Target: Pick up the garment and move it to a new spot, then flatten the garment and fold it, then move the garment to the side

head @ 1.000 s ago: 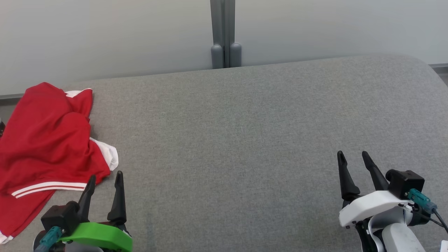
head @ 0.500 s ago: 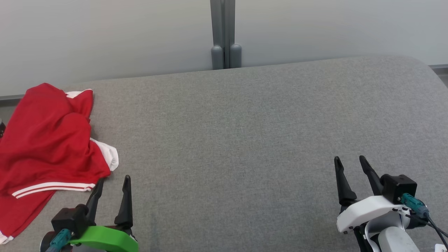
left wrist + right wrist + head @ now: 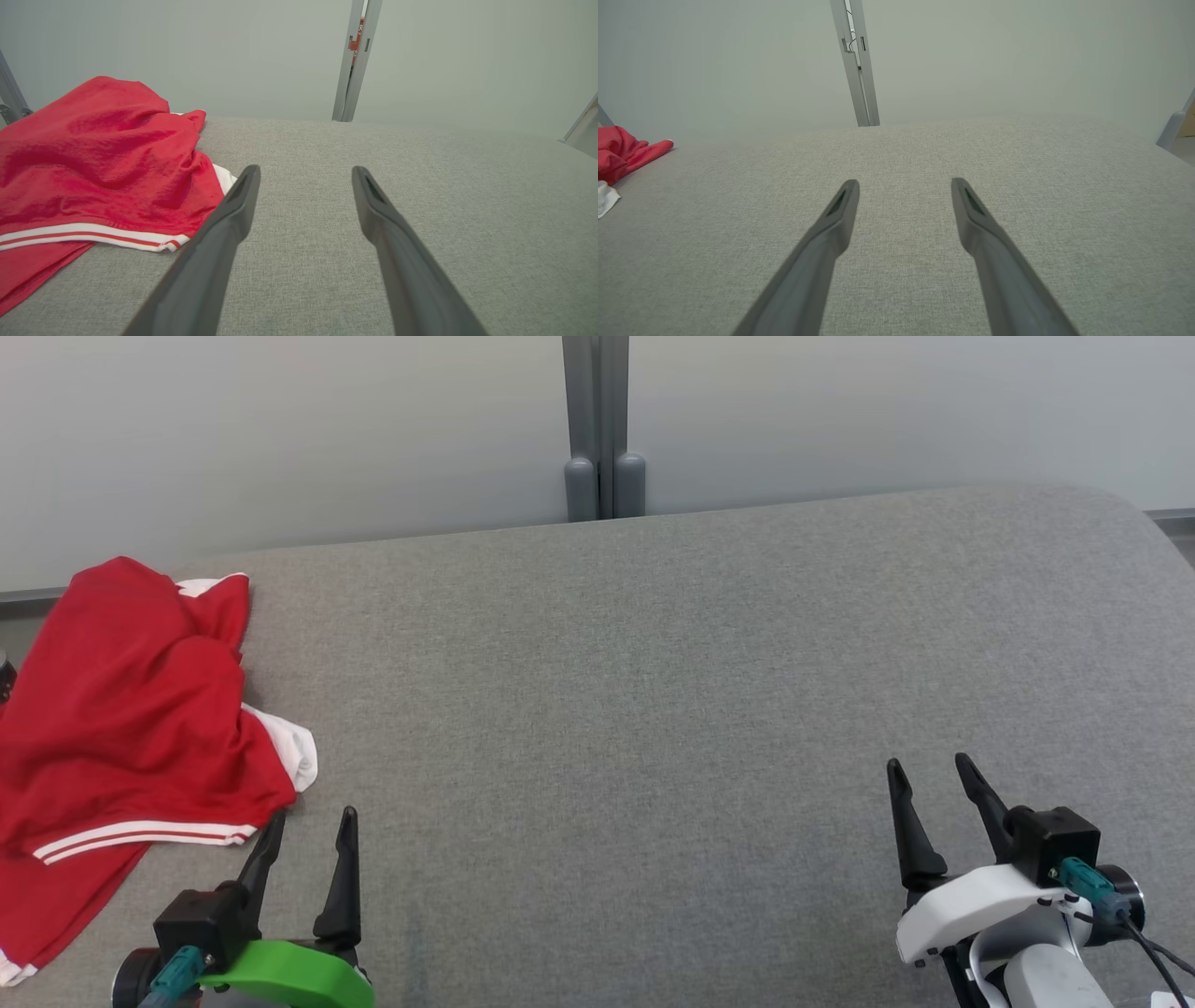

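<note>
A crumpled red garment (image 3: 131, 709) with white stripes and white trim lies at the left end of the grey fabric surface (image 3: 653, 691), partly hanging over its left edge. My left gripper (image 3: 313, 817) hovers open just right of the garment's lower corner, fingers empty. From the left wrist the garment (image 3: 98, 163) sits left of the left gripper (image 3: 303, 170). My right gripper (image 3: 924, 767) stands open and empty at the lower right, far from the cloth. In the right wrist view the right gripper (image 3: 903, 183) points over bare fabric, the garment (image 3: 626, 149) at the far left edge.
A pale wall with a grey vertical post (image 3: 602, 429) runs behind the surface. The surface's right end (image 3: 1120, 523) curves down. Wide bare fabric lies between the two grippers.
The left gripper has slid right and slightly down, away from the garment's striped hem. The right gripper has drawn a little down and left. The garment has not moved.
</note>
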Available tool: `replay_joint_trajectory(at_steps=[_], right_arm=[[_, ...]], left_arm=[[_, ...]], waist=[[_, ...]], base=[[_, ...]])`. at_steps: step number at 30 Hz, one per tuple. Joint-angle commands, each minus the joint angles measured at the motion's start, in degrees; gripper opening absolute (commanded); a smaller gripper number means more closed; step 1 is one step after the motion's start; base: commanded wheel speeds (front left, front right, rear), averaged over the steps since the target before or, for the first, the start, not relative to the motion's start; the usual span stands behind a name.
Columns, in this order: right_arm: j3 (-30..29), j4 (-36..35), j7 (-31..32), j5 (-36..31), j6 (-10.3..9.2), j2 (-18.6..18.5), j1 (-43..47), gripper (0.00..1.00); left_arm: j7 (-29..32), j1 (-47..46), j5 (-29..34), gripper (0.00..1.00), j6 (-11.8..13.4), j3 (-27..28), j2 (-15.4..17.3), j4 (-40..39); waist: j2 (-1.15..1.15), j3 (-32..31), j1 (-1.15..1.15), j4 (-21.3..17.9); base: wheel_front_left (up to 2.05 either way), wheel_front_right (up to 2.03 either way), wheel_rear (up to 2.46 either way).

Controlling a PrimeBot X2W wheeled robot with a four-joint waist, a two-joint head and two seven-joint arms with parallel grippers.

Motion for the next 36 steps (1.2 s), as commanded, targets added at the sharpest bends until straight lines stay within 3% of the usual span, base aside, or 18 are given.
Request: replay_joint_trajectory(at_steps=[1, 36], right_arm=[[-0.15, 0.21, -0.55, -0.94, 0.02, 0.11, 0.21, 1.0], [-1.42, 1.02, -1.02, -0.25, 0.01, 0.03, 1.14, 1.0]], left_arm=[[-0.58, -0.72, 0.38, 1.0, -0.16, 0.02, 0.34, 0.22], [-0.97, -1.17, -2.93, 1.0, -0.16, -1.57, 1.06, 3.1]], waist=[[0.0, -0.05, 0.0, -0.06], [0.0, -0.54, 0.0, 0.44]], base=[[0.0, 0.0, 0.0], [0.0, 0.0, 0.0]])
